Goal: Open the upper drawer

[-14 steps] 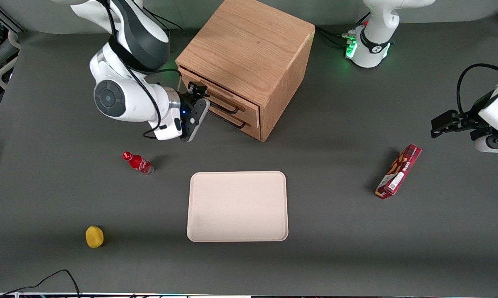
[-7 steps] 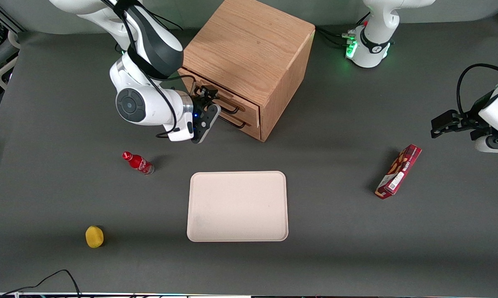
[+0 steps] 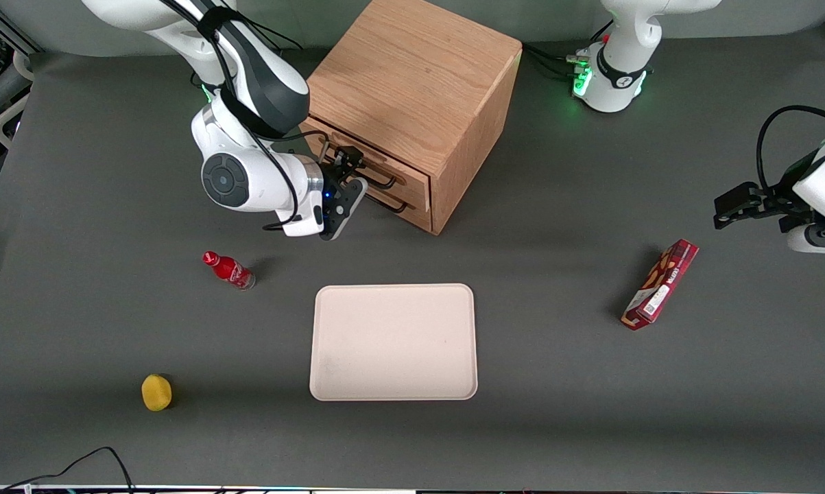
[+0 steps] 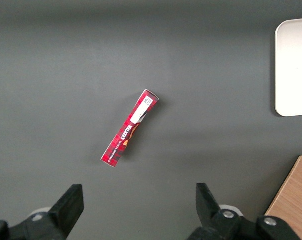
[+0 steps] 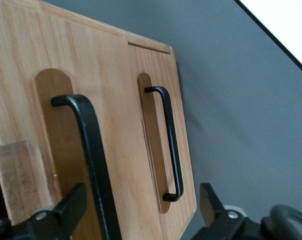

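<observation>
From the front, the oak cabinet (image 3: 412,103) stands on the dark grey tabletop (image 3: 556,384), farther from the camera than the cream tray (image 3: 393,342), and the upper drawer (image 3: 364,159) sits closed in its face above the lower drawer (image 3: 402,202). The end effector (image 3: 349,165) is right in front of the upper drawer at its black handle (image 3: 382,181), though this view does not show how wide the fingers stand. A red bottle (image 3: 228,269) and a yellow fruit (image 3: 156,392) lie toward the working arm's end, a red snack box (image 3: 660,284) toward the parked arm's. The right wrist view adds what the front hides: 2 finger tips (image 5: 71,207) spread wide with the upper handle (image 5: 91,150) passing between them, not clamped, and the lower handle (image 5: 170,145) beside it; the upper drawer front (image 5: 21,100) is cut off at the edge. The left wrist view shows only the snack box (image 4: 130,128), a tray corner (image 4: 293,65) and a cabinet corner (image 4: 295,200).
</observation>
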Controlling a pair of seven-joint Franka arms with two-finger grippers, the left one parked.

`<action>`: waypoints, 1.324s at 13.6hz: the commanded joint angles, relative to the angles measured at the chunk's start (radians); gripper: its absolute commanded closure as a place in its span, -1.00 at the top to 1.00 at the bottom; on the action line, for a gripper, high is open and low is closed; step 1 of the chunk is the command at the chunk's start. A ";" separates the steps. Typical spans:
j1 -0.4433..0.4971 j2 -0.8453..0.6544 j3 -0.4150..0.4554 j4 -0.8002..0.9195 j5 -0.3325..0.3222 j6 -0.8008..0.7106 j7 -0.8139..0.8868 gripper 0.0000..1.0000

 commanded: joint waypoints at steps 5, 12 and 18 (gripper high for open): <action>-0.003 0.056 -0.003 0.024 -0.096 0.034 0.016 1.00; -0.012 0.140 -0.043 0.159 -0.168 -0.024 0.008 1.00; -0.013 0.202 -0.063 0.266 -0.235 -0.090 0.008 1.00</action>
